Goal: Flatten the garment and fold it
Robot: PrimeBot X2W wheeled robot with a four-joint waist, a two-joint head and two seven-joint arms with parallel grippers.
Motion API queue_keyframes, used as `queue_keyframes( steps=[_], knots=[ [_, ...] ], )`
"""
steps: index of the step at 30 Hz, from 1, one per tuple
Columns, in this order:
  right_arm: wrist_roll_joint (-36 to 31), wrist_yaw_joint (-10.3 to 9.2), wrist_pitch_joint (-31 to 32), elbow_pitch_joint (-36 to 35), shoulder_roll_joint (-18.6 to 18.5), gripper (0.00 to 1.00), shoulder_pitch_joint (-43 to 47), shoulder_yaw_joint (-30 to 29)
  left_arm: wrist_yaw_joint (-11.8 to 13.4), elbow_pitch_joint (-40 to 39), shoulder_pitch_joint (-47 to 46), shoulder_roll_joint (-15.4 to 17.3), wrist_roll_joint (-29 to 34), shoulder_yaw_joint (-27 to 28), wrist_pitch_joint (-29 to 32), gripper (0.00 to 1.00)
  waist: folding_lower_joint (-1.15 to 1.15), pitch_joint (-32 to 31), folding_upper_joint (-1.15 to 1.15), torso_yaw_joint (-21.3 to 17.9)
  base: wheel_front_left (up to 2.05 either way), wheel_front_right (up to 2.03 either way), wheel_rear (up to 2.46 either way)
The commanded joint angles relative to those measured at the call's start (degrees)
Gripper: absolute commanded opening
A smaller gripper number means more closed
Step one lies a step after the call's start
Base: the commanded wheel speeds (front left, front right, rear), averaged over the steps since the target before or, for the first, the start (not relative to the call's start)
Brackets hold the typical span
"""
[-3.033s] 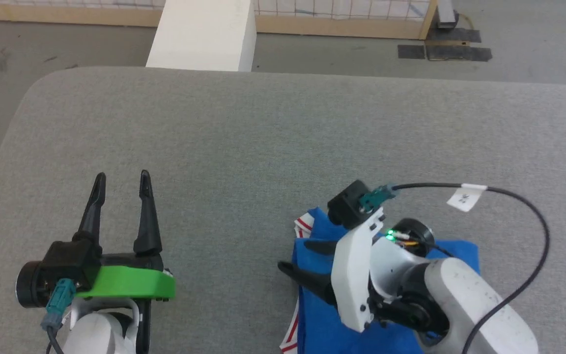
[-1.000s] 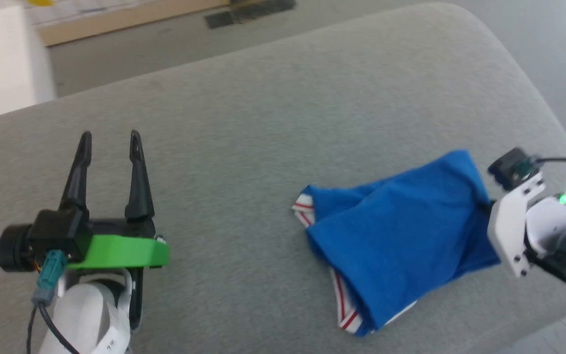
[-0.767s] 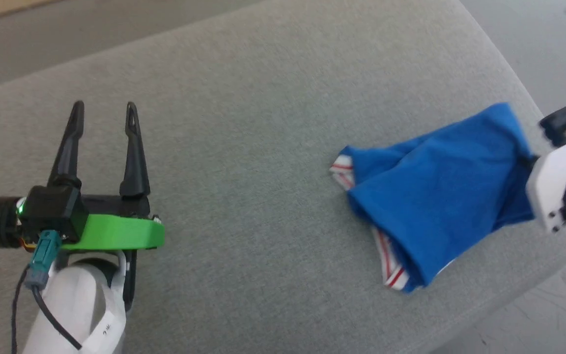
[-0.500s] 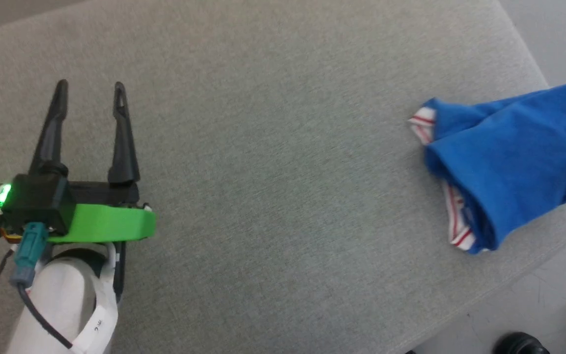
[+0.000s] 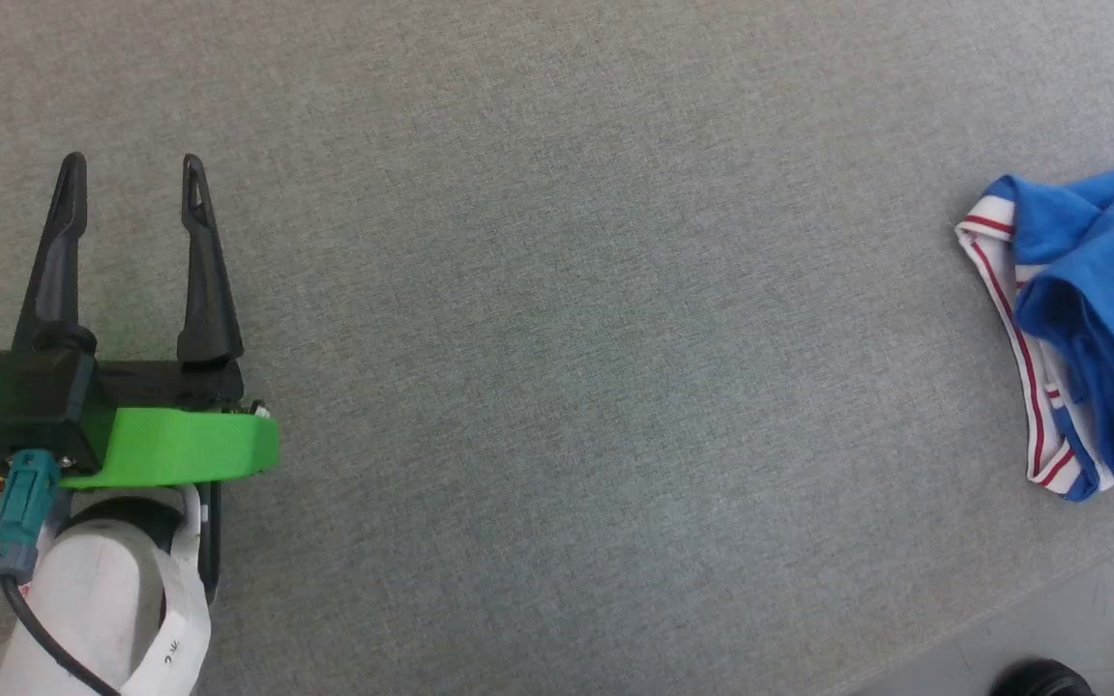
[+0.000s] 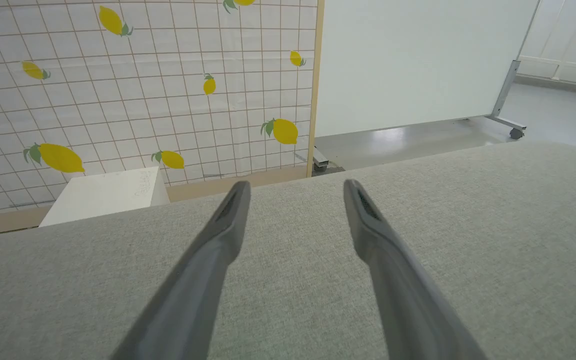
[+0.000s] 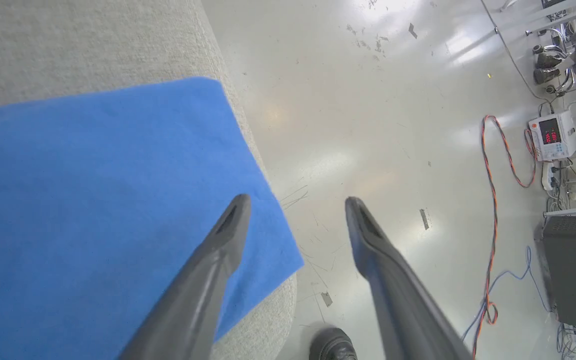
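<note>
The garment [image 5: 1099,290] lay bunched at the right corner of the grey padded surface [image 5: 557,338], by its rounded edge. The right gripper [image 7: 295,205] hung over that corner and the left gripper [image 5: 127,169] well across the surface, both spread wide and empty. Flattening probably called for pinching a hem corner and dragging it toward the surface's middle first. No lettering on it showed, and the left arm's white tag [image 5: 175,633] was unreadable.

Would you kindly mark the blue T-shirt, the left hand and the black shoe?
bright blue soft T-shirt [image 5: 1108,309], head view, blue fold
left hand [image 5: 130,164], head view, between fingertips
black shoe [image 7: 334,346], right wrist view, toe
</note>
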Motion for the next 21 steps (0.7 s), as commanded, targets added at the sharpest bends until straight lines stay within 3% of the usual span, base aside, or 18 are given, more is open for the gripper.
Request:
queue_keyframes(
  steps=[1,4,8,15,21],
  knots=[
    [-0.5,-0.11,-0.9,0.9,0.1,1.00,-1.2,-0.4,0.3,0.1,0.9,0.1,0.2,0.1,-0.5,1.00,-0.01,-1.0,0.00,0.3,0.00,0.00,0.00],
    [0.6,-0.11,-4.1,0.6,0.0,1.00,-2.4,-1.2,0.2,1.4,1.4,-0.6,-0.7,-0.1,-2.0,1.00,-0.01,-3.6,0.00,0.8,0.00,0.00,0.00],
    [4.6,-0.11,-9.8,-5.3,0.7,1.00,-3.6,-0.7,0.2,3.7,2.6,-1.9,-2.6,0.0,-4.6,1.00,-0.01,-7.9,0.00,2.0,0.00,0.00,0.00],
    [15.3,-0.11,-15.1,-26.1,1.8,1.00,-1.8,2.6,-0.2,7.5,4.6,-4.1,-5.5,0.0,-8.5,1.00,-0.01,-16.5,0.00,6.7,0.00,0.00,0.00],
    [18.5,-0.11,-16.9,-41.6,8.7,1.00,4.2,-1.6,-0.3,9.3,6.3,-5.4,-7.2,0.4,-10.0,1.00,-0.01,-22.2,0.00,12.2,0.00,0.00,0.00]
  ],
)
